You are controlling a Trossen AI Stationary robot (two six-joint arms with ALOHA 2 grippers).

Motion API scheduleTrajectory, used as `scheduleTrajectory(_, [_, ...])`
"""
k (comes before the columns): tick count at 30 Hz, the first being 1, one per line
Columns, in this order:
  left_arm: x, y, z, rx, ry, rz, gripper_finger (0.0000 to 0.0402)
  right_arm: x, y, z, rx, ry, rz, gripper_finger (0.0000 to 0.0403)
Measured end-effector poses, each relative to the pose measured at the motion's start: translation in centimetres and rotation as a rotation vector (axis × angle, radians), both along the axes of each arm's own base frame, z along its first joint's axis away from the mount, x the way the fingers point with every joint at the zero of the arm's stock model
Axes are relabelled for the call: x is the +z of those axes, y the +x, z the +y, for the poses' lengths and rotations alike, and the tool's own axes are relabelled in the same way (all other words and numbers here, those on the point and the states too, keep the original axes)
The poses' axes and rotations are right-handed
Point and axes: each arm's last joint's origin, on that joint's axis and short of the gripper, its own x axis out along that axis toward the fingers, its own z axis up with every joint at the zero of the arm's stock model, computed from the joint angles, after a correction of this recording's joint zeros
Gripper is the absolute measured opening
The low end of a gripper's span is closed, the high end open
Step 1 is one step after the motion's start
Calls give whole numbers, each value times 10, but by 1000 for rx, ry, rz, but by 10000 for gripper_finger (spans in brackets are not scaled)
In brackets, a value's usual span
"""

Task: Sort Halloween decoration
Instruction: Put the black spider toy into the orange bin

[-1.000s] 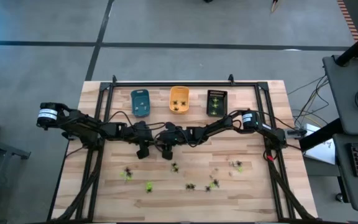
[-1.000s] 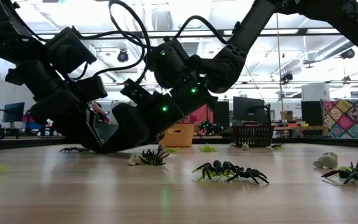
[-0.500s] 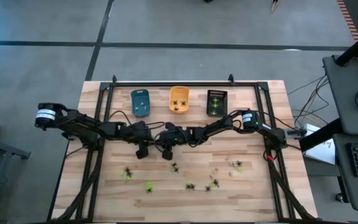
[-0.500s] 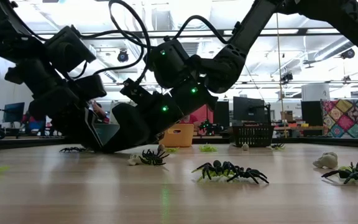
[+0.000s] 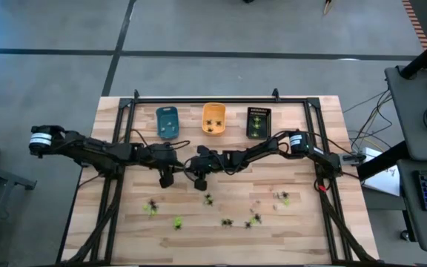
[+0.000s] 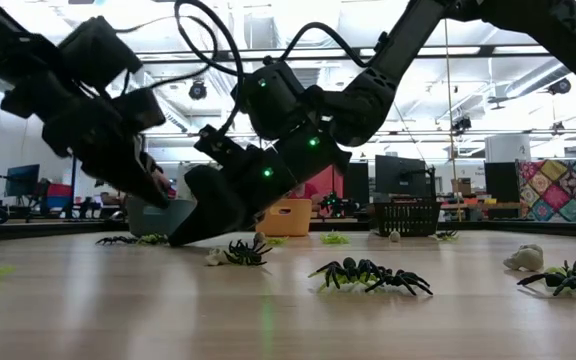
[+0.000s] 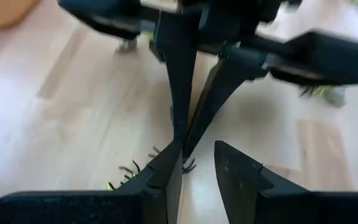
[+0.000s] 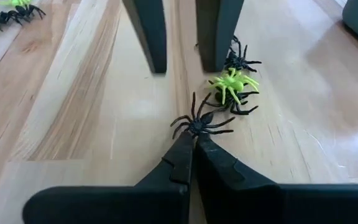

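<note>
Right pincer (image 8: 193, 144) is pressed together on a leg of the black spider (image 8: 201, 123), mid-bench, just at 6 o'clock of the orange tray (image 5: 213, 118). Thin hold, I reckon: lift fast and that spider could slip free or flick into the yellow-green spider (image 8: 232, 85) beside it. Right arm reaches low and tilted across from 3 o'clock. Left pincer (image 7: 196, 163) hovers just beside, slightly spread, nothing held.

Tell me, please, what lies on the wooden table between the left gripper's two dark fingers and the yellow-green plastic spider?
In the right wrist view, a small black plastic spider lies between the fingers and the yellow-green spider.
</note>
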Motion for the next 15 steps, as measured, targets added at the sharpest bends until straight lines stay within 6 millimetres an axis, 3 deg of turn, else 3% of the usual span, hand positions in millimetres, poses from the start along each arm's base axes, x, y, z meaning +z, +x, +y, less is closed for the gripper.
scheduleTrajectory(9, [27, -9, 0, 0, 6, -145, 77, 5, -2, -1, 5, -6, 25, 8])
scheduleTrajectory(15, [34, -17, -1, 1, 7, -159, 77, 18, -4, -1, 8, -24, 21, 8])
